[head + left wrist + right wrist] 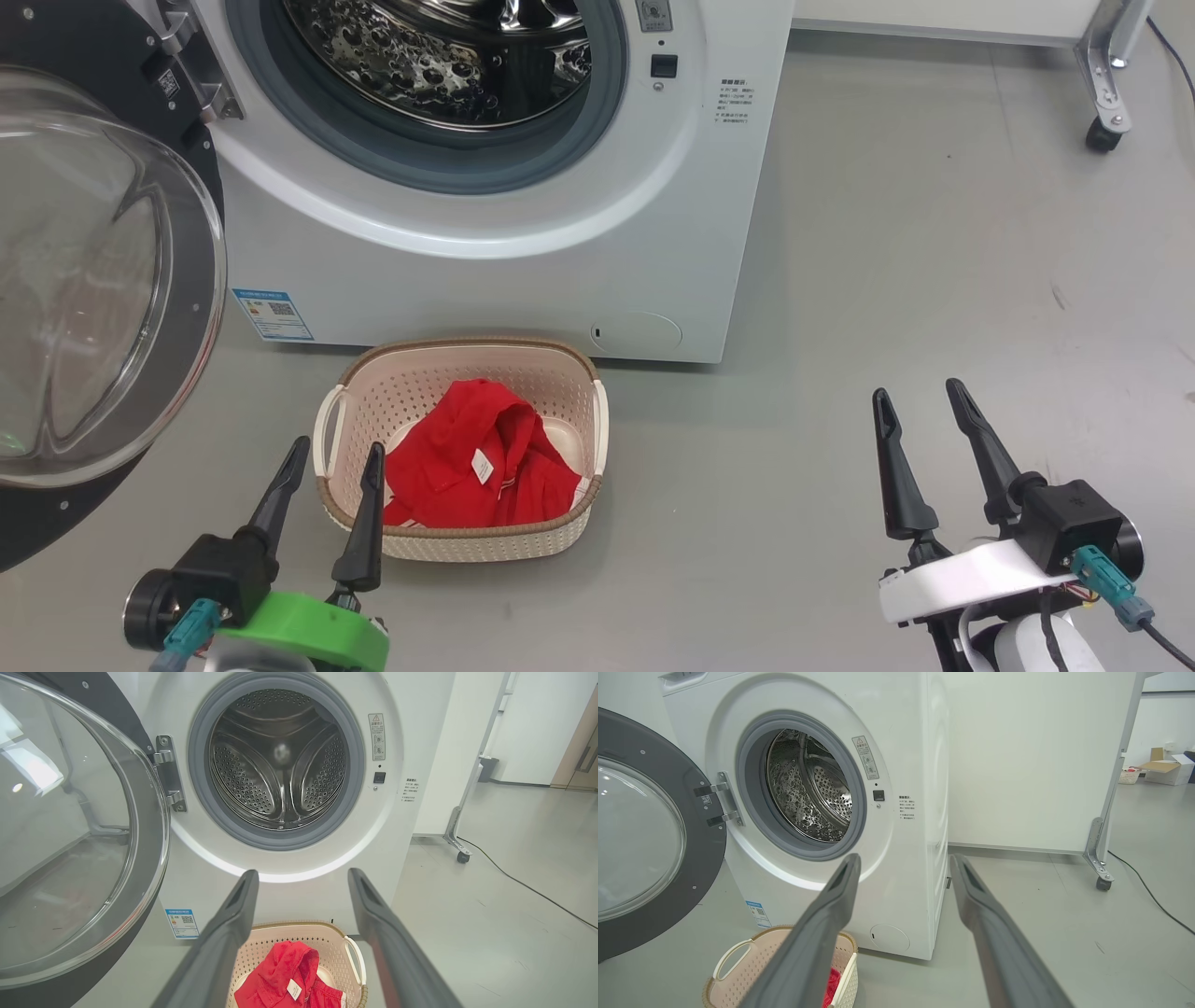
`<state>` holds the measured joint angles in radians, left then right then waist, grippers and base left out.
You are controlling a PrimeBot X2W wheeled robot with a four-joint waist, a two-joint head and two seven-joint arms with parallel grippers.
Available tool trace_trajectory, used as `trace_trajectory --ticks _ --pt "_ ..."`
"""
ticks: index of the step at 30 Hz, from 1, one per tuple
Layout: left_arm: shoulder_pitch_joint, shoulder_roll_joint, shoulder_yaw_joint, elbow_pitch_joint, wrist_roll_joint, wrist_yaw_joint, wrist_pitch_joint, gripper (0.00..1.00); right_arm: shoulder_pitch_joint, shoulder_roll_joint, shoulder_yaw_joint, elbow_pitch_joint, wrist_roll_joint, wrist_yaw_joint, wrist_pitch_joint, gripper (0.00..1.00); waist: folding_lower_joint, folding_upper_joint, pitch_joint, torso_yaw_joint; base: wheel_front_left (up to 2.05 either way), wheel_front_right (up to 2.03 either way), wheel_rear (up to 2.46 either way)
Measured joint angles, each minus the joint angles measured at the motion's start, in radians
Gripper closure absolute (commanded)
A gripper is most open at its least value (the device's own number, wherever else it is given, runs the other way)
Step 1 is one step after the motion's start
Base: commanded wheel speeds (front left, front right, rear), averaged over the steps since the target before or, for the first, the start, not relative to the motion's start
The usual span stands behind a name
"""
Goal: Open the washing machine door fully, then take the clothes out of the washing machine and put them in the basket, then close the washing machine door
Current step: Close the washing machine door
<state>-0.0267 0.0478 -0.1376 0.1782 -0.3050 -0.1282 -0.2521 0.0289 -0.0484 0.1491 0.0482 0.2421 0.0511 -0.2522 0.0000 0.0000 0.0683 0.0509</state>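
The white washing machine stands ahead with its drum mouth bare; no fabric shows in the steel drum. Its door, black-rimmed with a clear glass bowl, is swung wide to the left. The red clothes with a white tag lie in the cream basket on the floor before the machine. My left gripper is open, just left of the basket, holding nothing. My right gripper hangs open over bare floor to the right.
Grey floor spreads to the right of the machine. A white panel on a castor leg stands at the back right, with a black cable trailing across the floor. Cardboard boxes sit far off.
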Motion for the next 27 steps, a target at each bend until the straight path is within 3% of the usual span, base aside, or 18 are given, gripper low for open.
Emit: trace_trajectory --ticks 27 --pt "0.0 -0.001 0.002 0.0 0.016 0.0 0.0 0.0 0.0 0.002 0.001 0.008 0.001 0.0 0.0 0.0 0.0 0.0 -0.017 0.002 0.0 0.0 0.0"
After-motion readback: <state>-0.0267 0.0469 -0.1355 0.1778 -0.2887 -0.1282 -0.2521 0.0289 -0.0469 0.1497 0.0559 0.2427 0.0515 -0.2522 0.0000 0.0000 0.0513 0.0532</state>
